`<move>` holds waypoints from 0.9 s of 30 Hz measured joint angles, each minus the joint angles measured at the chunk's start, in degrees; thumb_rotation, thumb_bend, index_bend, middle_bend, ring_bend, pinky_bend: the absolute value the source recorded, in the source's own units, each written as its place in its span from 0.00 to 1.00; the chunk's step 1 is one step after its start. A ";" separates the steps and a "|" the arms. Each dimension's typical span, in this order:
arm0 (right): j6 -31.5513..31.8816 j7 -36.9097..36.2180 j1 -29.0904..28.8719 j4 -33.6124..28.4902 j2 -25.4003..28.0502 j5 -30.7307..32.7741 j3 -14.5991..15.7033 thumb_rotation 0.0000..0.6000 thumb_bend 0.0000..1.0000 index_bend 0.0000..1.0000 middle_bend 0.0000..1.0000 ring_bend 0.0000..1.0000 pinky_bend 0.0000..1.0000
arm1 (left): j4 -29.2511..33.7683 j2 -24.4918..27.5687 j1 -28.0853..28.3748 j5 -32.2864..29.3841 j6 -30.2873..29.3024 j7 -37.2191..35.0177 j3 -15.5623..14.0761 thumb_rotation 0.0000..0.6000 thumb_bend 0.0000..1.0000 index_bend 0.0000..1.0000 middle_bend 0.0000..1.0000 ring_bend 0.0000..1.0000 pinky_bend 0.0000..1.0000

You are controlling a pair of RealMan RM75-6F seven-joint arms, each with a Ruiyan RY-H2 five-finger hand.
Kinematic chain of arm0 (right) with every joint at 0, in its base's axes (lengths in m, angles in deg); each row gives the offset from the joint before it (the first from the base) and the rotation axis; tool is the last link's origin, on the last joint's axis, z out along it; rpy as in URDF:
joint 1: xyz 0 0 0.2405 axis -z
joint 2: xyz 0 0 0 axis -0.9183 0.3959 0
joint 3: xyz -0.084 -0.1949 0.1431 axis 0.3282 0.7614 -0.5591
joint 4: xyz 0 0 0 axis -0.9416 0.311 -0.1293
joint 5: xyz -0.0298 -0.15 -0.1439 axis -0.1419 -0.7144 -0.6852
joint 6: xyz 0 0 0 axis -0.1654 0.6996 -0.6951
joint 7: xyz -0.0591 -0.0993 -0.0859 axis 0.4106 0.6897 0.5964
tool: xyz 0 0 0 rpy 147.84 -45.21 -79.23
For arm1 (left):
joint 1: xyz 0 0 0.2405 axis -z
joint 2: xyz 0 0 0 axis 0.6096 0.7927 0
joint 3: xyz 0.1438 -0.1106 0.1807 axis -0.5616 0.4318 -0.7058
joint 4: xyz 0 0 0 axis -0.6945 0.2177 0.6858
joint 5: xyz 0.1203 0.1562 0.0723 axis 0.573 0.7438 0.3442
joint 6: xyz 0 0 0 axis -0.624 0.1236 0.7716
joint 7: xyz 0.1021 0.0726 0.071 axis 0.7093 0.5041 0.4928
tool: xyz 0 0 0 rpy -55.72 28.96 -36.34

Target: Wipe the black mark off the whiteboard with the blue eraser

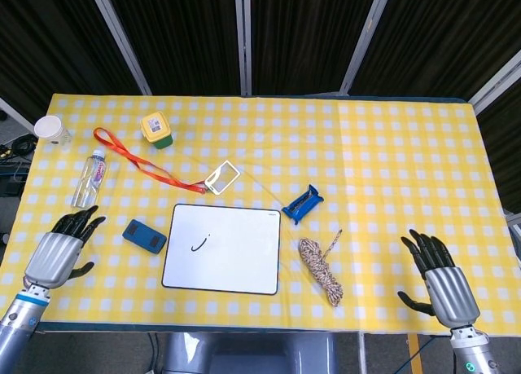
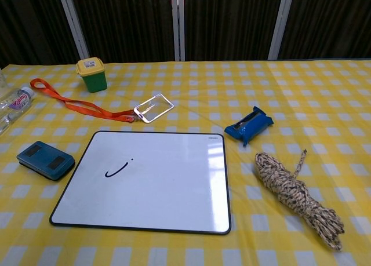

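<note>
Head view is taken as the main reference. A table [image 1: 391, 146] under a yellow checked cloth is seen, with nothing of the task yet done. The whiteboard [image 1: 236, 264] is laid flat, ahead of and to the inner side of the left hand [image 1: 59, 252]; it is judged stiff, light and smooth-faced, liable to slide on the cloth under a wiping stroke, so bracing at its rim is advised. The blue eraser [image 1: 144, 236] is found between that hand and the board's left edge, just beside the board and near the hand. It is judged a light, rigid block with a softer felt underside; a hold across its two long sides from above is recommended. The black mark [image 1: 199, 244] is noted on the board's left half, nearest the eraser. The left hand is empty, fingers spread. The right hand [image 1: 444, 280] is likewise empty and spread, well apart from the board, beyond a coiled rope [image 1: 321, 264].
</note>
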 measured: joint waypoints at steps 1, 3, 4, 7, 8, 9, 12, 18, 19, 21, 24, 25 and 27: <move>-0.08 0.01 -0.02 0.03 -0.02 0.06 -0.01 1.00 0.07 0.01 0.00 0.00 0.00 | -0.42 -0.07 0.89 -0.26 1.67 0.42 0.00 1.00 0.19 0.18 0.05 0.13 0.18; -0.22 0.00 -0.03 0.07 -0.04 0.20 -0.01 1.00 0.07 0.01 0.00 0.00 0.00 | -0.96 -0.25 2.23 -0.71 4.10 1.14 0.02 1.00 0.19 0.19 0.06 0.13 0.18; -0.33 0.01 -0.06 0.11 -0.06 0.33 -0.04 1.00 0.07 0.01 0.00 0.00 0.00 | -1.27 -0.43 3.15 -1.04 5.63 1.74 0.07 1.00 0.20 0.20 0.06 0.13 0.18; -0.42 -0.10 -0.11 0.14 -0.07 0.49 -0.13 1.00 0.07 0.01 0.00 0.00 0.00 | -1.65 -1.00 5.49 -1.79 8.92 3.26 0.30 1.00 0.20 0.21 0.08 0.13 0.18; -0.42 -0.14 -0.11 0.15 -0.06 0.54 -0.16 1.00 0.07 0.01 0.00 0.00 0.00 | -1.67 -1.17 6.13 -1.95 9.76 3.55 0.36 1.00 0.20 0.21 0.08 0.14 0.18; -0.42 -0.20 -0.11 0.15 -0.04 0.59 -0.19 1.00 0.07 0.01 0.00 0.00 0.00 | -1.65 -1.31 6.69 -2.09 10.58 3.78 0.40 1.00 0.21 0.21 0.08 0.14 0.18; -0.41 -0.54 -0.12 0.15 0.10 0.82 -0.34 1.00 0.07 0.01 0.00 0.00 0.00 | -1.46 -1.75 8.44 -2.61 13.19 4.79 0.47 1.00 0.23 0.23 0.08 0.13 0.18; -0.38 -1.15 -0.15 0.16 0.34 1.10 -0.54 1.00 0.07 0.01 0.00 0.00 0.00 | -0.97 -3.08 10.86 -4.17 16.40 8.13 0.76 1.00 0.30 0.23 0.09 0.14 0.18; -0.36 -1.17 -0.16 0.17 0.35 1.06 -0.54 1.00 0.07 0.01 0.00 0.00 0.00 | -0.85 -3.23 11.17 -4.55 16.86 8.54 0.84 1.00 0.30 0.23 0.09 0.14 0.18; -0.31 -1.18 -0.16 0.18 0.35 0.98 -0.54 1.00 0.07 0.01 0.00 0.00 0.00 | -0.63 -3.55 11.73 -5.21 17.61 9.29 1.02 1.00 0.30 0.23 0.09 0.14 0.18; -0.26 -1.23 -0.14 0.17 0.36 0.99 -0.55 1.00 0.07 0.01 0.00 0.00 0.00 | -0.36 -4.16 12.60 -6.11 18.72 10.56 1.29 1.00 0.30 0.21 0.08 0.14 0.17; -0.24 -1.28 -0.13 0.16 0.38 1.00 -0.57 1.00 0.07 0.01 0.00 0.00 0.00 | -0.30 -4.45 12.95 -6.48 19.22 11.06 1.37 1.00 0.30 0.20 0.07 0.14 0.17; -0.15 -1.35 -0.12 0.14 0.40 1.02 -0.63 1.00 0.07 0.01 0.00 0.00 0.00 | -0.25 -4.83 13.49 -7.14 20.16 11.63 1.44 1.00 0.30 0.19 0.07 0.13 0.17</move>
